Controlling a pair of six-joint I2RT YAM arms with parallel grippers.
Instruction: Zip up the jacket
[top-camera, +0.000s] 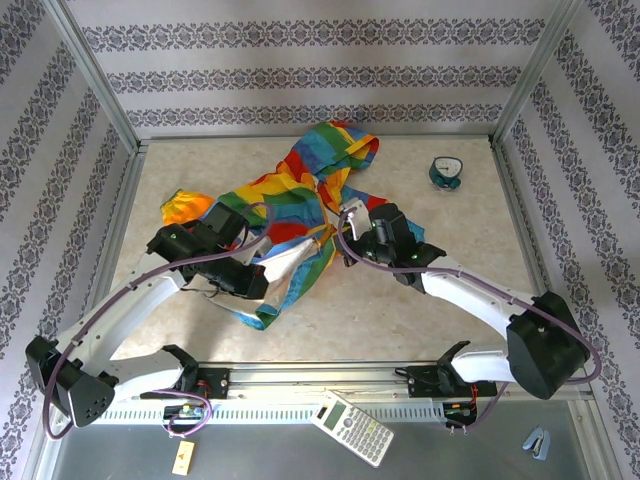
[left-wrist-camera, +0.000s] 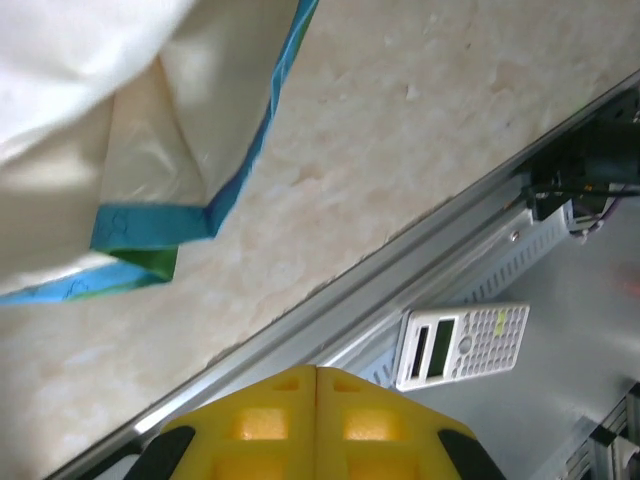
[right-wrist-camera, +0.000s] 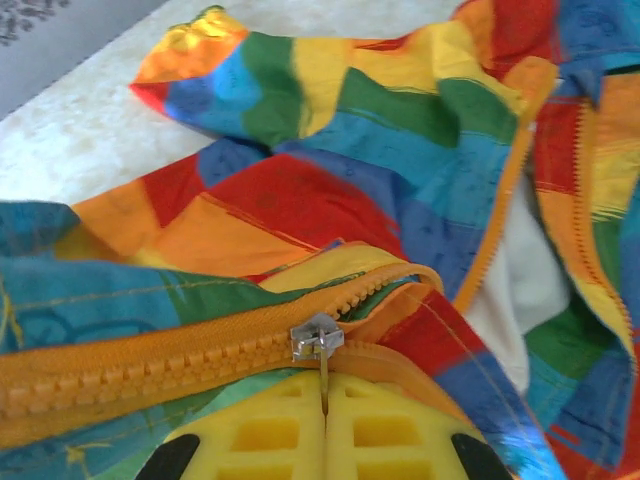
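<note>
The rainbow-striped jacket (top-camera: 300, 205) lies crumpled in the middle of the table. In the right wrist view its orange zipper (right-wrist-camera: 150, 365) is joined to the left of the silver slider (right-wrist-camera: 317, 337) and splits apart to the right of it. My right gripper (right-wrist-camera: 325, 388) is shut on the slider's thin pull tab; from above it sits on the jacket's right part (top-camera: 352, 222). My left gripper (left-wrist-camera: 316, 375) is shut with nothing showing between its yellow fingers. It hovers by the jacket's lower hem (top-camera: 262, 283), whose pale lining and blue edge (left-wrist-camera: 150, 225) hang close by.
A white calculator (top-camera: 351, 428) (left-wrist-camera: 462, 345) lies on the metal shelf past the table's near rail (top-camera: 320, 378). A small teal object (top-camera: 446, 173) sits at the back right. Metal frame posts and patterned walls enclose the table.
</note>
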